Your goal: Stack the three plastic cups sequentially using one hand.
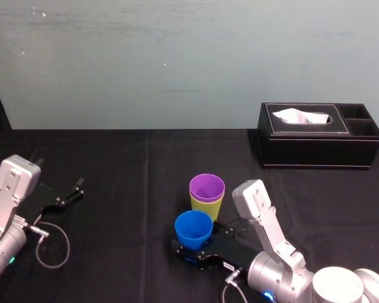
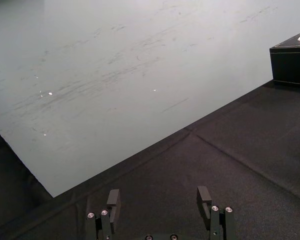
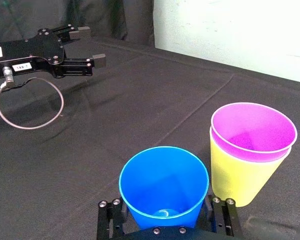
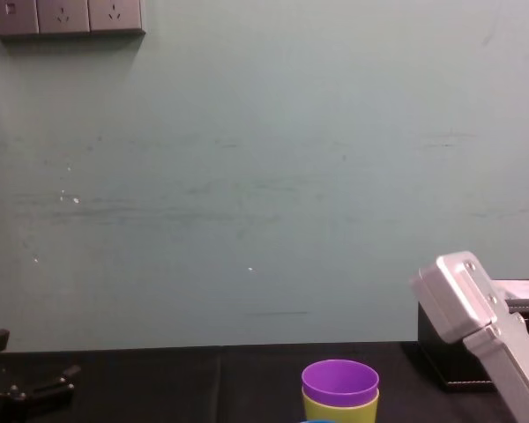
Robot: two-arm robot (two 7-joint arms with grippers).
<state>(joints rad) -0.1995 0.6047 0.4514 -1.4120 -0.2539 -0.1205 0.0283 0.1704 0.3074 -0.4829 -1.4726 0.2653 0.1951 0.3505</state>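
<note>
Blue cup [image 1: 194, 228] between right gripper's [image 3: 165, 222] fingers, just beside purple cup [image 1: 206, 187] nested in yellow cup [image 1: 206, 207] on black table [image 1: 114, 252]; left gripper [image 2: 159, 200] parked at left, fingers [image 2: 113, 199] spread wide.

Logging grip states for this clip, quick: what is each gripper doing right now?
Left gripper: open, holding nothing, parked at the left.
Right gripper: closing on the blue cup, beside the purple cup nested in the yellow cup.

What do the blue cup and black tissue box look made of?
The blue cup, between the right gripper's fingers, looks plastic: smooth, slightly glossy, thin-rimmed. The tissue box looks leather or imitation: matte black, pale stitching along edges. The left gripper sits far left.
</note>
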